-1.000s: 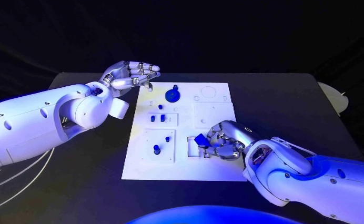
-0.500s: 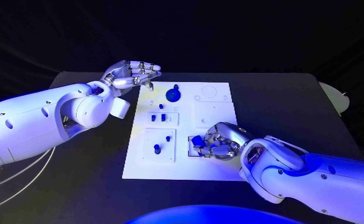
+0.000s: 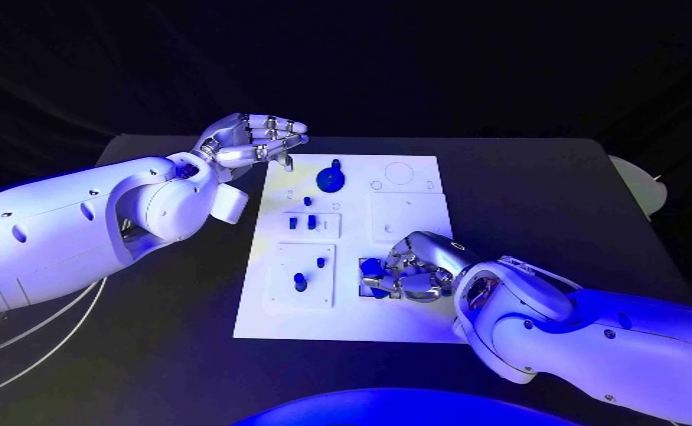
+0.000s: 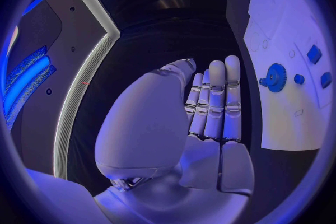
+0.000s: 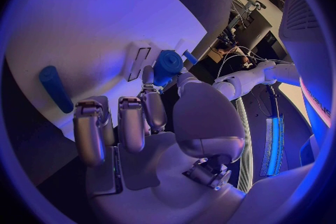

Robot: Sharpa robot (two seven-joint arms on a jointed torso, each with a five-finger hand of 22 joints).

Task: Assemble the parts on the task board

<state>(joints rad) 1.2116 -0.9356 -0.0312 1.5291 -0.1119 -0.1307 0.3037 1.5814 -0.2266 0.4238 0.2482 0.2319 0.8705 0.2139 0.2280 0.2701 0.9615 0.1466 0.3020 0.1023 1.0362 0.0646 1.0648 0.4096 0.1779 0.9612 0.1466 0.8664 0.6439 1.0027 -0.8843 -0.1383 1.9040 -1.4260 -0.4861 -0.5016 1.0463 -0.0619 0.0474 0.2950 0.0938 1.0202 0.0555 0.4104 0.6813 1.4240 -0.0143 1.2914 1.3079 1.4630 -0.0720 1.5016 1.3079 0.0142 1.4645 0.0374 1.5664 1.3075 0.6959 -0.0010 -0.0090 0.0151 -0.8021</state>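
The white task board (image 3: 411,321) lies in the middle of the black table. My right hand (image 3: 415,266) hovers low over the board's near right part and pinches a small blue part (image 3: 374,268) (image 5: 168,64) between thumb and finger, right at a square recess (image 3: 364,289). My left hand (image 3: 253,141) (image 4: 210,106) is raised beside the board's far left corner and holds nothing. A blue gear (image 3: 330,181) (image 4: 275,77) sits on the far part of the board. Small blue pieces (image 3: 299,223) stand in the left-hand slots, and another blue piece (image 3: 299,282) stands nearer.
A blue peg (image 5: 55,88) lies on the board close to my right hand's fingers. Round outlines (image 3: 397,175) mark the board's far right corner. Bare black table (image 3: 548,196) stretches to the right of the board, with a pale object (image 3: 642,181) at its right edge.
My right hand has shifted a little to the left with the blue part, closer to the square recess. The left hand has stayed where it was.
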